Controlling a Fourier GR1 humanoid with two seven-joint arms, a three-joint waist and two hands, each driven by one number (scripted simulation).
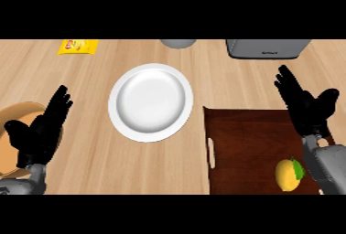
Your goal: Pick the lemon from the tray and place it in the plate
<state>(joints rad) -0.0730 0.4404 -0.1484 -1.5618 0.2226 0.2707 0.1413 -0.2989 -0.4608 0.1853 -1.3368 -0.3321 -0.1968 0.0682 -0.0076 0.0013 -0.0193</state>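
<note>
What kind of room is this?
Most likely a kitchen: a wooden counter holds a white plate, a dark tray with a lemon, and what looks like a toaster.

The light is bright and even. The white plate (151,102), left of the right hand (305,106) and level with it, has a soft shine. Shadows are faint. Everything looks a little fuzzy.

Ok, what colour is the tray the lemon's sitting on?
Dark reddish-brown tray, seen in the head view; the lemon is yellow.
</note>
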